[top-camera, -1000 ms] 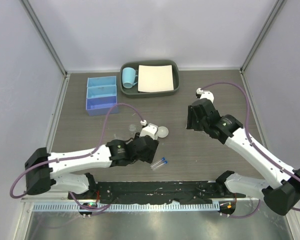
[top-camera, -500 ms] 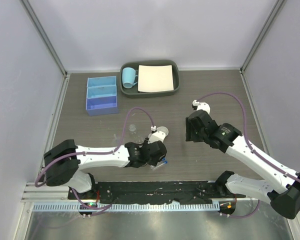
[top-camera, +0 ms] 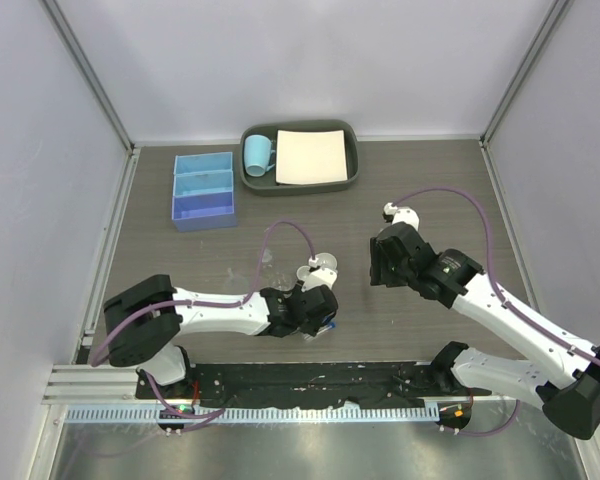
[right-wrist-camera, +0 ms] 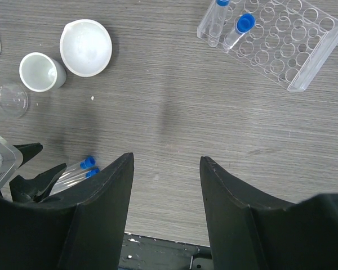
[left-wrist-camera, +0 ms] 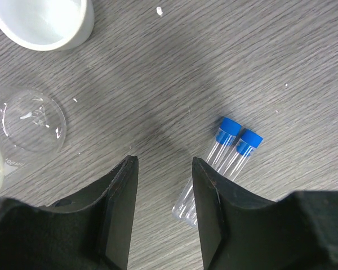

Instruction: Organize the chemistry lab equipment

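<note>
Only faint print shows, on the small clear bottle (left-wrist-camera: 31,121), too small to read. The left claw (left-wrist-camera: 164,164) hangs spread, pinching nothing. Two blue-capped tubes (left-wrist-camera: 217,157) lie side by side near the near edge of the desk (left-wrist-camera: 281,62), their bottoms beside one finger. The right claw (right-wrist-camera: 166,160) is likewise spread and empty.

This is a robot test cell dressed as a small chemistry lab. Plain pale walls (top-camera: 310,60) and bare metal posts (top-camera: 90,75) box in a grey wood-grain desk (top-camera: 430,190), and two robot arms (top-camera: 210,312) are bolted to a black rail (top-camera: 310,380) at its near edge. Lab ware lies about: a clear tube rack (right-wrist-camera: 276,42), blue-capped tubes (left-wrist-camera: 221,152), white dishes (right-wrist-camera: 85,48) and a blue box (top-camera: 203,190).
</note>
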Controlling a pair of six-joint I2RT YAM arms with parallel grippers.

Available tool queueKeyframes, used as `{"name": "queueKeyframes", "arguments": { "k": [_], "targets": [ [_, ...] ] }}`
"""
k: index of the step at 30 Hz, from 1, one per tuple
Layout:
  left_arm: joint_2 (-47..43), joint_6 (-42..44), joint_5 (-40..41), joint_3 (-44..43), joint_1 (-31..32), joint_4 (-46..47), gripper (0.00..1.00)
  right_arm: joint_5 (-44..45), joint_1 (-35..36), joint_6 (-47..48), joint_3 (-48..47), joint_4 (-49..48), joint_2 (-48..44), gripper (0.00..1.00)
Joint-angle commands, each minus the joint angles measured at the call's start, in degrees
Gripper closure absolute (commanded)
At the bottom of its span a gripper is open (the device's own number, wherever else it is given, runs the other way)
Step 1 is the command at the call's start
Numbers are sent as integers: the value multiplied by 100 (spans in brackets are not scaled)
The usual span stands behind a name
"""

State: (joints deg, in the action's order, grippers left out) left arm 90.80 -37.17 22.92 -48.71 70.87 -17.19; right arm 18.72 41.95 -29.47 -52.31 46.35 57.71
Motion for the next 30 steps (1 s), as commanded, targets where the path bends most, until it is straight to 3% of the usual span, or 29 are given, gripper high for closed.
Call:
{"name": "queueKeyframes", "arguments": {
  "k": [1, 16, 30],
  "targets": [
    [-10, 17, -33, 37, 14, 321, 54, -9, 41, -76, 37, -231, -102, 44],
    [-555, 17, -15, 116, 58, 181, 57, -26, 102, -85, 99, -293, -94, 44],
    [-336, 25, -7, 186, 146, 330, 58, -17, 164, -146, 134, -302, -94, 44]
  ]
}}
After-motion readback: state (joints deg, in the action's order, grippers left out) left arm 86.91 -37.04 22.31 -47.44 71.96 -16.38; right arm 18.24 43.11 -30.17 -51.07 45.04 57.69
